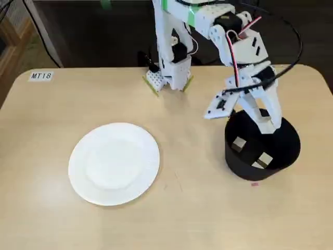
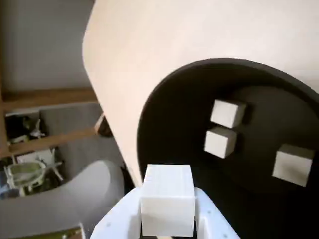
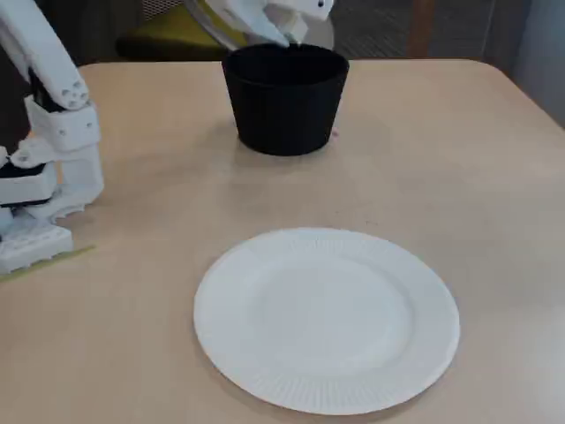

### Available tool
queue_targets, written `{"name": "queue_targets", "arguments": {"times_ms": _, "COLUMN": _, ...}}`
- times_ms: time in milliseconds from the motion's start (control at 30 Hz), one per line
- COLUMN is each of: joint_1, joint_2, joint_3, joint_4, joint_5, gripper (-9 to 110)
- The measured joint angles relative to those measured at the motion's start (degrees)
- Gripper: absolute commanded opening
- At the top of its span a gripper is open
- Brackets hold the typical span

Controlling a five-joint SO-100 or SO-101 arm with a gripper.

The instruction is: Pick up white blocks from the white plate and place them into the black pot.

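My gripper (image 1: 266,124) hangs over the rim of the black pot (image 1: 244,169), shut on a white block (image 2: 167,199) that fills the bottom of the wrist view between the white fingers (image 2: 212,221). Three more white blocks (image 2: 228,113) (image 2: 220,141) (image 2: 292,165) lie on the floor of the pot (image 2: 169,114). A fixed view shows two of those blocks (image 1: 239,144) (image 1: 264,160). The white plate (image 1: 114,163) lies left of the pot with nothing on it. In another fixed view the plate (image 3: 327,318) is in front and the pot (image 3: 284,106) behind it, with the gripper (image 3: 284,31) above its rim.
The arm's base (image 1: 169,73) stands at the table's back edge, seen at the left as the base (image 3: 40,177) in another fixed view. A label reading MT18 (image 1: 41,76) sits at the back left corner. A tiny pink speck (image 1: 254,183) lies by the pot.
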Motion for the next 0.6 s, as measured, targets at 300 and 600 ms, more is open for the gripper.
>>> {"name": "queue_targets", "arguments": {"times_ms": 300, "joint_1": -0.2, "joint_2": 0.1, "joint_3": 3.7, "joint_4": 0.2, "joint_5": -1.9, "gripper": 40}}
{"name": "queue_targets", "arguments": {"times_ms": 600, "joint_1": 1.4, "joint_2": 3.9, "joint_3": 4.0, "joint_4": 0.3, "joint_5": -1.0, "gripper": -2}}
